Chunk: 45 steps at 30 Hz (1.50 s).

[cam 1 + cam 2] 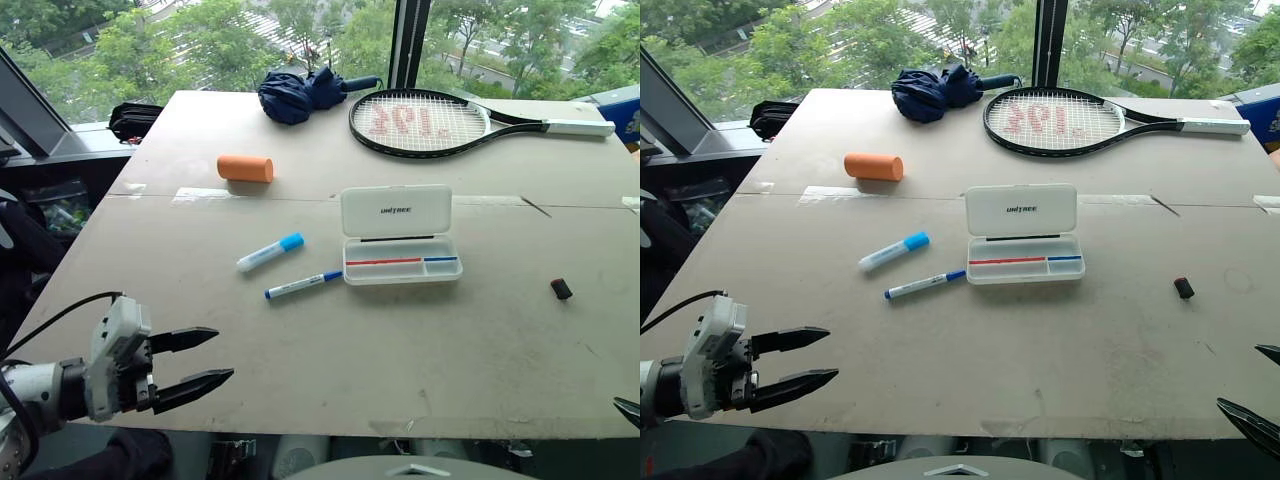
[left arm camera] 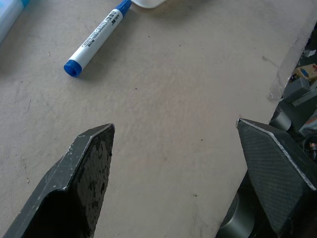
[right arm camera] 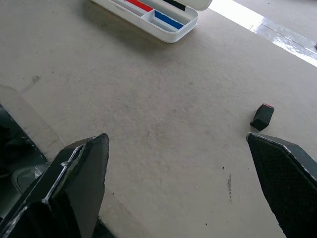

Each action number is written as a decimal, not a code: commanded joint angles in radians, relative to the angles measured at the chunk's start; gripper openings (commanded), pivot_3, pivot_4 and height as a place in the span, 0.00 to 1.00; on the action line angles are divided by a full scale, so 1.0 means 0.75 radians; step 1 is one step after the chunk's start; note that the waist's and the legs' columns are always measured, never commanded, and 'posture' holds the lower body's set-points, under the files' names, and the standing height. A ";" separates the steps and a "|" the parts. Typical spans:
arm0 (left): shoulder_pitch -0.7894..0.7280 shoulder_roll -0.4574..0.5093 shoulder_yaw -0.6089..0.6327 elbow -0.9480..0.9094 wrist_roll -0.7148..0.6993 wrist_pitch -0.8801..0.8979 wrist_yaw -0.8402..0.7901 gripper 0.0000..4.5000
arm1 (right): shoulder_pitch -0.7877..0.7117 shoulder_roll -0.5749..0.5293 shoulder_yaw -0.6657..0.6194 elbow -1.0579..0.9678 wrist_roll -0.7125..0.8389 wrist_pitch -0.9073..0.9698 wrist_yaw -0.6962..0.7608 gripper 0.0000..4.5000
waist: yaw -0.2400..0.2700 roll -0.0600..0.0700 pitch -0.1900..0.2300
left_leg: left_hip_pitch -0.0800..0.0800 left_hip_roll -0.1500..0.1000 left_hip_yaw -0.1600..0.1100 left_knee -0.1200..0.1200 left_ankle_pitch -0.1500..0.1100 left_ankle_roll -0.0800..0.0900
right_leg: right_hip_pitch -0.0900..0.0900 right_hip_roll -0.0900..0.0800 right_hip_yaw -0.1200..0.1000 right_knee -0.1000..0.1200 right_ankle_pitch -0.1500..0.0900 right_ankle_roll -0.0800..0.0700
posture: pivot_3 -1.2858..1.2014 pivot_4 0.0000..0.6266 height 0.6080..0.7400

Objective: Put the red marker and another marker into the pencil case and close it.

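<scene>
The white pencil case [image 1: 400, 262] lies open mid-table, its lid [image 1: 396, 211] standing up at the back. A long red thing [image 1: 383, 261] and a short blue one [image 3: 168, 20] lie in its tray; I cannot tell whether the red one is the red marker. Left of the case lie a thick white marker with a light-blue cap [image 1: 270, 252] and a thin blue-capped marker [image 1: 302, 285]. My left gripper [image 1: 205, 358] hovers open at the table's near left edge, empty. At the near right edge my right gripper [image 1: 1255, 388] is open and empty too.
A small black piece with a red end [image 1: 561, 289] lies right of the case. Farther back are an orange cylinder [image 1: 245, 168], a folded dark-blue umbrella [image 1: 300, 92] and a tennis racket [image 1: 430, 122]. A taped seam [image 1: 200, 194] crosses the table [image 1: 400, 350].
</scene>
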 commanded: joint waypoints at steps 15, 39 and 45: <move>-0.249 0.008 -0.209 -0.256 -0.120 -0.026 0.133 0.89 | -0.943 -0.451 0.900 -0.306 -0.081 0.717 -0.603 1.00 | -0.014 0.000 0.002 | 0.000 0.000 0.001 0.001 0.000 0.000 | -0.001 0.009 0.001 0.001 0.001 0.000 | 0.52 0.24 0.94; -0.012 -0.062 -0.124 -0.435 -0.127 -0.094 0.290 0.90 | -1.912 -0.196 1.793 0.487 -0.623 0.612 -0.233 0.01 | -0.012 -0.002 0.008 | -0.002 -0.002 -0.003 0.001 0.000 0.000 | -0.002 0.006 -0.003 0.003 0.001 0.000 | 0.52 0.24 0.94; 0.012 -0.071 -0.137 -0.438 -0.122 -0.119 0.295 0.90 | -1.863 -0.282 1.729 0.429 -0.611 0.544 -0.111 0.01 | -0.006 -0.001 0.008 | -0.003 -0.002 -0.003 0.001 0.000 0.000 | -0.002 0.006 -0.004 0.003 0.001 0.000 | 0.52 0.24 0.94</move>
